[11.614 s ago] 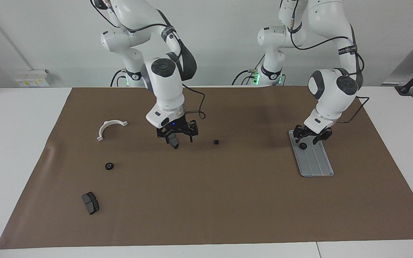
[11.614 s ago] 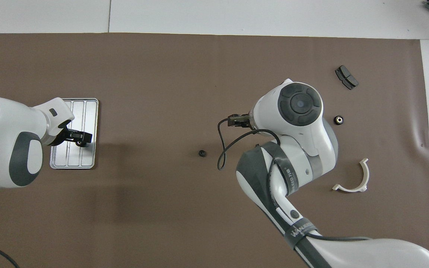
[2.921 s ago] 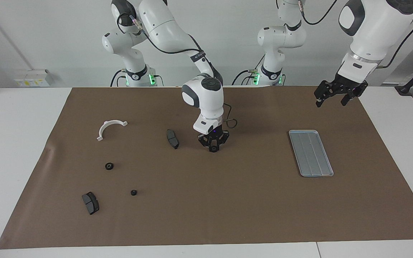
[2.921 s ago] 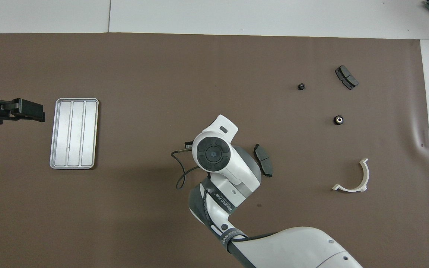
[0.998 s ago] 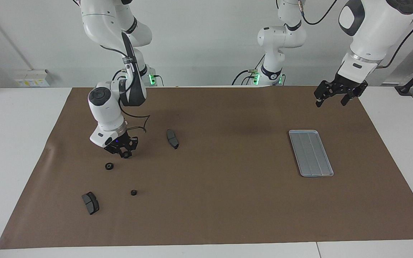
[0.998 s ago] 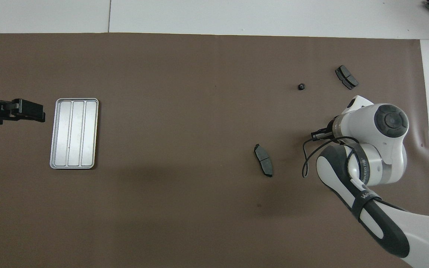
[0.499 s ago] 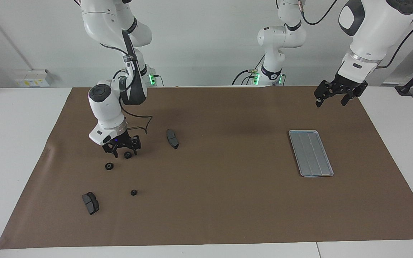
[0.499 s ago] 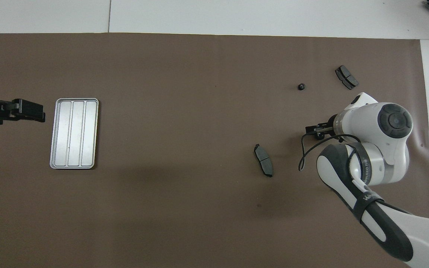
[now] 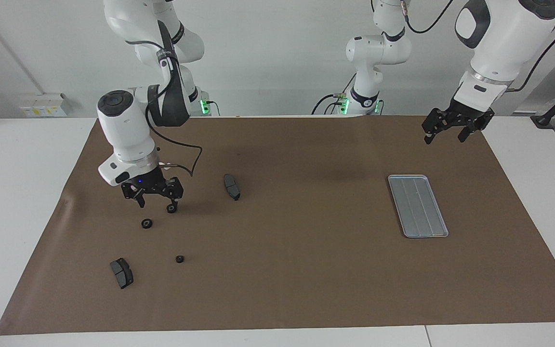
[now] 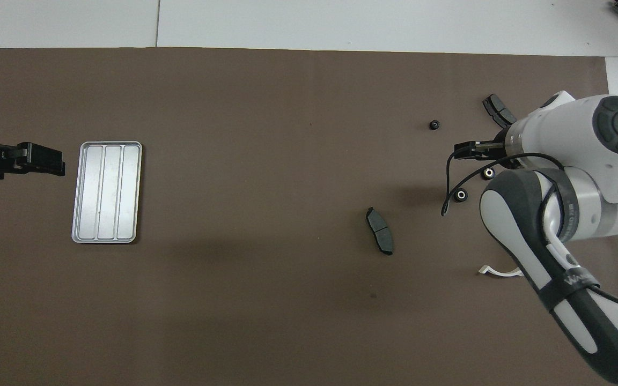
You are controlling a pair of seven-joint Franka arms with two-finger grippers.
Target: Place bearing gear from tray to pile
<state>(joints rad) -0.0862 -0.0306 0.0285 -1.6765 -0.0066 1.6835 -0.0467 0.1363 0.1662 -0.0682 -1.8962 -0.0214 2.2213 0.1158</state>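
Two arms work at a white counter (image 9: 17, 193) covered by a brown mat (image 9: 306, 270). The right pincer (image 9: 156, 205) hangs low over the mat at the right arm's end of the counter, and its fingers stand spread apart with nothing between them. One bearing gear (image 9: 172, 208), small, black and round, lies on the mat. In the facing view it seems to sit just under one fingertip, at about 4 o'clock from the pincer. The overhead view shows it clear of the fingers, near the arm's black cable (image 10: 448, 187).

It lies among the loose parts of the pile. A second gear (image 9: 146, 223) is near it, at about 8 o'clock from it in the facing view. A smaller black round part (image 9: 179, 259) lies farther from the robots, at about 6 o'clock. One dark brake pad (image 9: 231, 186) lies at 2 o'clock from the gear, toward the middle of the counter. Another brake pad (image 9: 122, 273) lies at about 7 o'clock, farthest from the robots. Only an end of the white bracket (image 10: 494, 272) shows in the overhead view, because the right arm covers the other part.

The grey ribbed tray (image 9: 417, 206) lies well apart, toward the left arm's end. The left arm waits. The left pincer (image 9: 453, 130) is raised at about 1 o'clock from the tray in the facing view, with its fingers parted and holding nothing.
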